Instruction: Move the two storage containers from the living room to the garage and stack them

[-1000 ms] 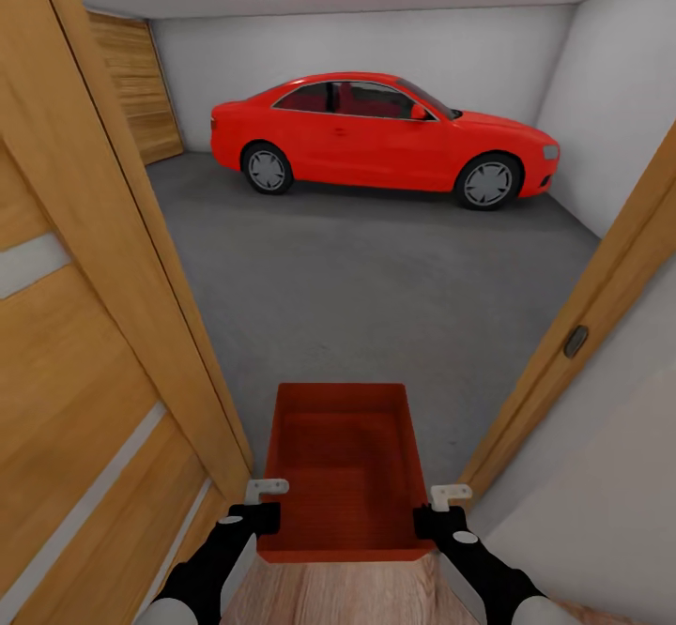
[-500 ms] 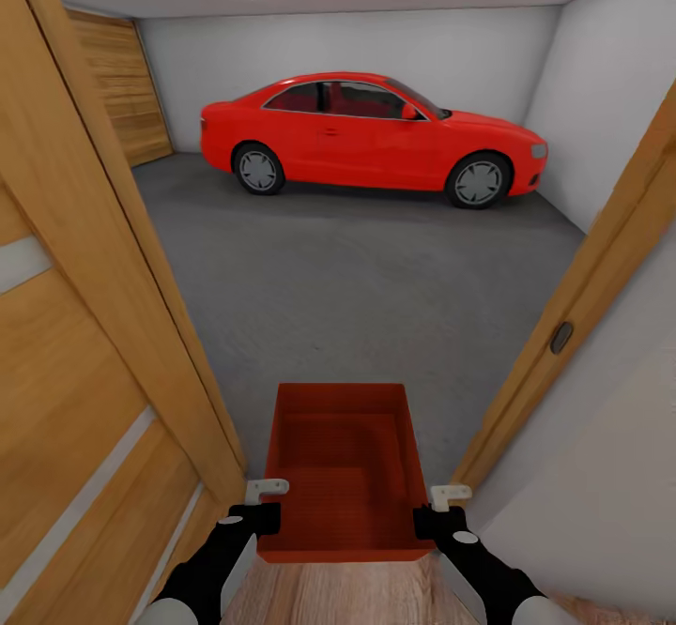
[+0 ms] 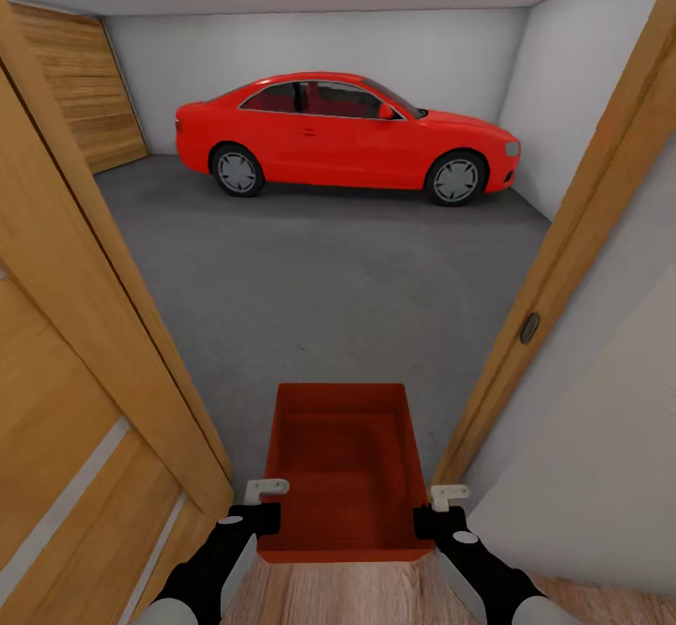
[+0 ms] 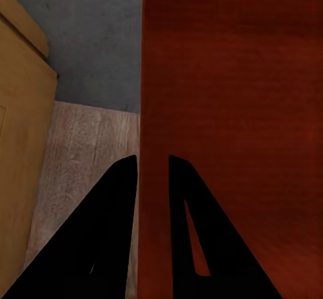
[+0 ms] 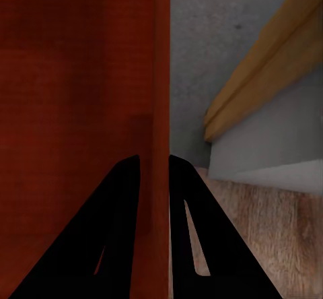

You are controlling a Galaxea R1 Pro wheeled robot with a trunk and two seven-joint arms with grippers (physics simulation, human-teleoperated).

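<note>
Plainly unmarked storage container (image 3: 343,475), red car (image 3: 347,132)

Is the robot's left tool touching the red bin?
Touching. In the left wrist view, the left tool has one finger on each side of the bin wall, pinching it with no gap.
</note>
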